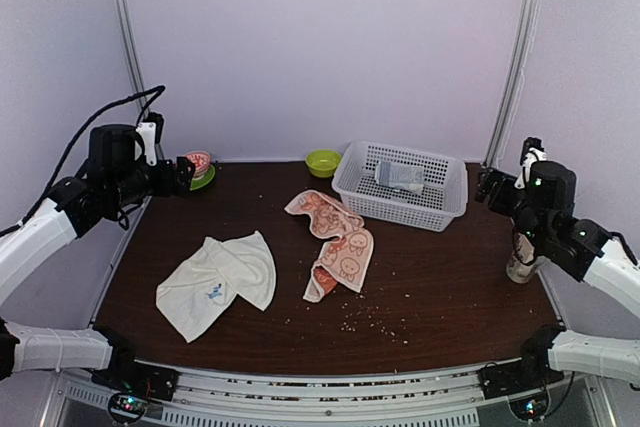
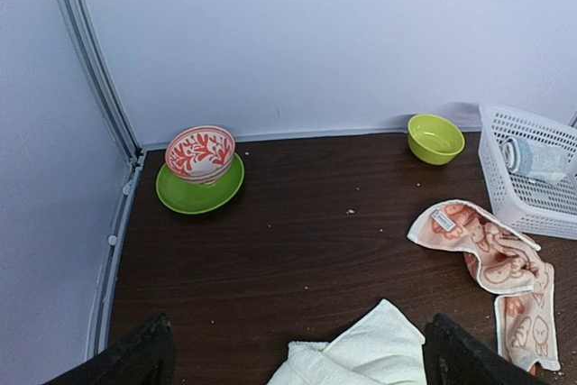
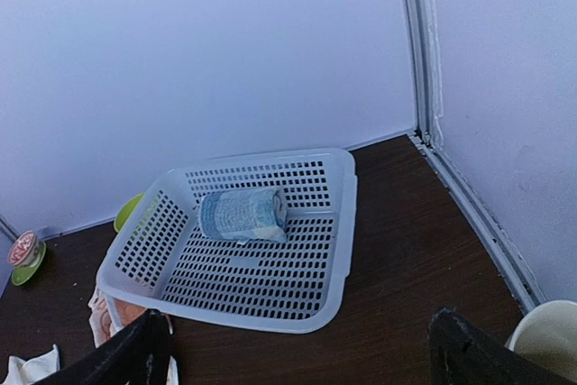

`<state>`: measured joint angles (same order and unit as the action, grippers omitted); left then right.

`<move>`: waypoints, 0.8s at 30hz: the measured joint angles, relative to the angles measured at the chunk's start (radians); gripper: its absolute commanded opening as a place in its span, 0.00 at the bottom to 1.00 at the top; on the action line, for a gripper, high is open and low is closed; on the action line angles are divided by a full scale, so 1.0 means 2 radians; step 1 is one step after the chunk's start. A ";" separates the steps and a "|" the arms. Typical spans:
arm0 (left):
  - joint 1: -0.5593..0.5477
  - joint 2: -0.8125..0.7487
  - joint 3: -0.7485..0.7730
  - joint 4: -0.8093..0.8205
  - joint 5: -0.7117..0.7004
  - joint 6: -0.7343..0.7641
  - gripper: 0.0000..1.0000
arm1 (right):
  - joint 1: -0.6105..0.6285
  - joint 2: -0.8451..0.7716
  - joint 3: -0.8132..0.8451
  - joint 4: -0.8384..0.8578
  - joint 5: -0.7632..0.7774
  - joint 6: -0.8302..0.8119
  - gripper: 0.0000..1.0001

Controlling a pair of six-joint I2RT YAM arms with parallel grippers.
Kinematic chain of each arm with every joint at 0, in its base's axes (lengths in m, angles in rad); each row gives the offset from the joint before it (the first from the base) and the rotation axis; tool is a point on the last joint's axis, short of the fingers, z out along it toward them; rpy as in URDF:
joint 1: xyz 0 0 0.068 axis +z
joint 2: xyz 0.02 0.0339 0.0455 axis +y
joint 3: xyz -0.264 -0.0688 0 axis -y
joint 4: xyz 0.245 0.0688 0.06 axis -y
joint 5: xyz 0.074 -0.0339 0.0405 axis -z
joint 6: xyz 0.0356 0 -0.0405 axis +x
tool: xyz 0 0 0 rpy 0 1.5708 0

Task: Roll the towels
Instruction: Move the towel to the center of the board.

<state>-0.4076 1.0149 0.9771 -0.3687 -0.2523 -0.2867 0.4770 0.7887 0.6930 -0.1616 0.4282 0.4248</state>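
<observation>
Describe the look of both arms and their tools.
Both the left arm and right arm have smooth white tubular links joined by black joint housings. A thin black cable loops over the left arm's wrist. The left tool and right tool are black, with two blunt fingers each.

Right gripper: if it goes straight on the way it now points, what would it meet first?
Probably the near wall of the white basket. The open right gripper points toward it, and only table shows between them. Depth is unclear, so this is a guess.
</observation>
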 measured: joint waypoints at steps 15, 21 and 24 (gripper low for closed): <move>0.000 -0.055 -0.015 0.013 -0.018 -0.014 0.98 | 0.204 0.206 0.085 -0.027 -0.089 0.018 0.81; 0.000 -0.073 -0.028 0.016 -0.016 -0.014 0.97 | 0.261 0.336 0.146 -0.047 -0.139 0.055 0.70; 0.000 -0.073 -0.028 0.018 -0.012 -0.014 0.97 | 0.284 0.387 0.180 -0.064 -0.158 0.061 0.67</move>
<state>-0.4076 0.8696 0.9215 -0.3332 -0.2760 -0.3145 1.0451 1.5623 1.0531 -0.2886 0.1120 0.5472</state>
